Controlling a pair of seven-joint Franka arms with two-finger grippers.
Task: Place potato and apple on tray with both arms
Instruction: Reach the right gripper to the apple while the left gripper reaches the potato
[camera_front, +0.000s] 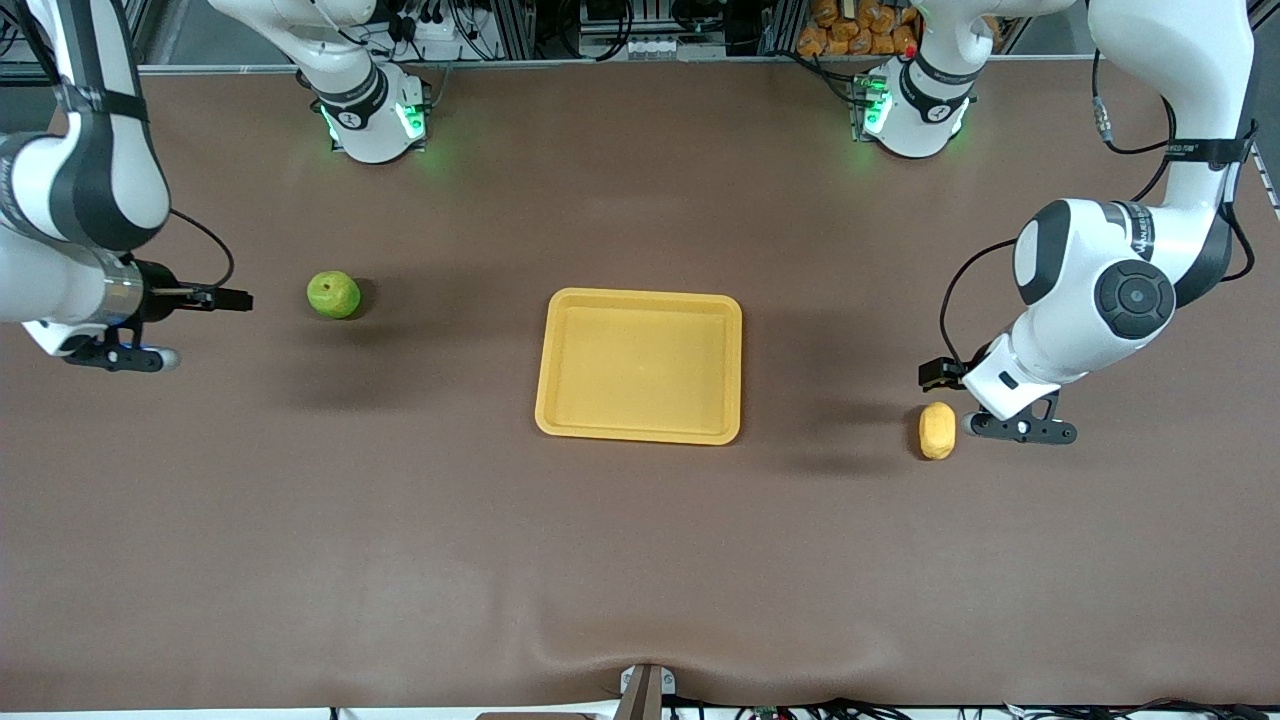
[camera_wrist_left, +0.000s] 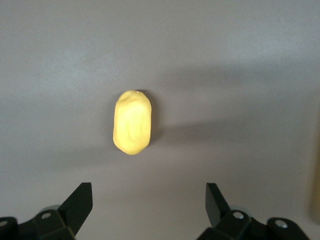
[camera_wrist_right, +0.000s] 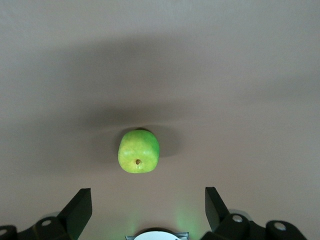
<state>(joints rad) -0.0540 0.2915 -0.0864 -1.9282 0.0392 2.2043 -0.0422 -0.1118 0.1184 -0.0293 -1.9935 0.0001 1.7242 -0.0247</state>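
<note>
The green apple (camera_front: 333, 294) sits on the brown table toward the right arm's end. My right gripper (camera_front: 225, 298) hovers beside it, open and empty; in the right wrist view the apple (camera_wrist_right: 139, 151) lies ahead of the spread gripper (camera_wrist_right: 148, 202). The yellow-tan potato (camera_front: 937, 430) lies toward the left arm's end. My left gripper (camera_front: 940, 375) hovers well above it, open and empty; in the left wrist view the potato (camera_wrist_left: 132, 122) lies ahead of the open gripper (camera_wrist_left: 148, 200). The yellow-orange tray (camera_front: 640, 296) lies mid-table between the two, with nothing on it.
The two arm bases (camera_front: 375, 115) (camera_front: 915, 110) stand along the table edge farthest from the front camera. A pile of orange items (camera_front: 860, 25) lies off the table near the left arm's base. A small bracket (camera_front: 645, 690) sits at the table's near edge.
</note>
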